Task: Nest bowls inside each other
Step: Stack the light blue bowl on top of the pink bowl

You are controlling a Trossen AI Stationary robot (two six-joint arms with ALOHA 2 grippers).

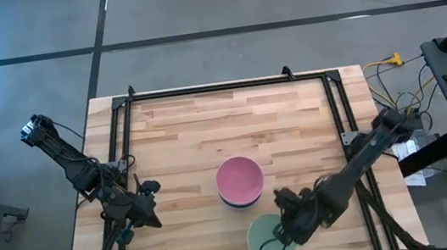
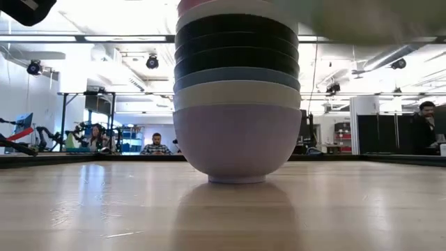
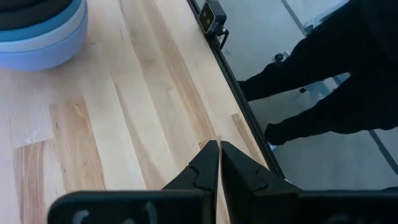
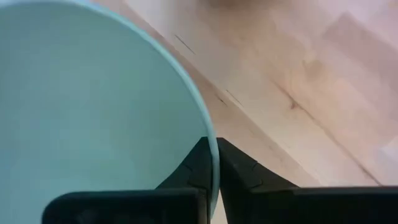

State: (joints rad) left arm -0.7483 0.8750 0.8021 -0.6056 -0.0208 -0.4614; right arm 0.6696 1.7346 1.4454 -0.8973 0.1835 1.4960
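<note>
R gripper is pinched shut on the rim of the smooth round mint green bowl, wall between its jaws (one finger inside). The pink-topped stack of nested bowls sits just beyond, nearer this arm. L gripper waits closed, empty, well off.

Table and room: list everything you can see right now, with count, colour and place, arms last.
Stack of nested bowls: one stack at the table's middle, pink bowl on top; the low view shows lavender at the bottom, then white, blue and black bands above.
Mint green bowl: one, near the table's front edge, right of the stack, its rim between the right gripper's fingers.
Table: one, light wood with a black frame.
People: a few, seated or standing in the room behind.
Left gripper: shut, empty, at the table's left front edge.
Right gripper: shut on the mint green bowl's rim.
</note>
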